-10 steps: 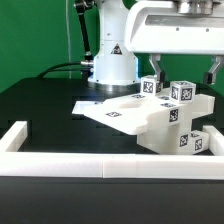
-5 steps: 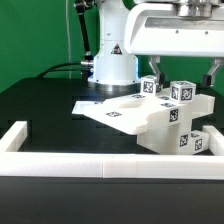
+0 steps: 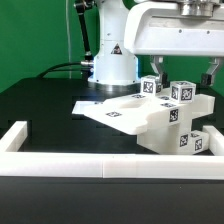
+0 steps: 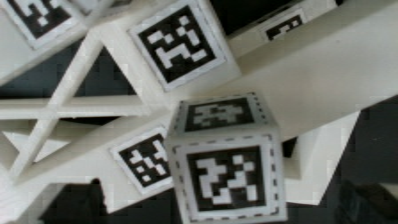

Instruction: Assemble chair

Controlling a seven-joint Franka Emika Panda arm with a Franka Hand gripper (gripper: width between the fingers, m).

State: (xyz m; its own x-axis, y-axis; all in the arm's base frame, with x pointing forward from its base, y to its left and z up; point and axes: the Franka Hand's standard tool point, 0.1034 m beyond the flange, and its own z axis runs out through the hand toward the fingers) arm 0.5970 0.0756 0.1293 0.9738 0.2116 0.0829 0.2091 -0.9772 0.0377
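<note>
The chair parts [image 3: 165, 120] are white chunky pieces with black-and-white tags, clustered at the exterior view's right. A flat panel [image 3: 118, 113] juts out toward the left, and two tagged square legs [image 3: 180, 92] stand up on top. My gripper [image 3: 184, 72] hangs just above these legs, open and holding nothing, with one finger [image 3: 157, 68] beside the left leg and the other [image 3: 212, 70] to the right of the cluster. In the wrist view a tagged leg end [image 4: 228, 165] and a tagged bar [image 4: 178, 45] fill the picture very close up; my fingertips show in the bottom corners.
A low white border wall [image 3: 70, 162] runs along the front and left of the black table. The white robot base [image 3: 112, 60] with a triangle mark stands at the back. A thin flat white sheet [image 3: 84, 106] lies under the panel's left end.
The gripper body has turned slightly. The chair parts have not moved.
</note>
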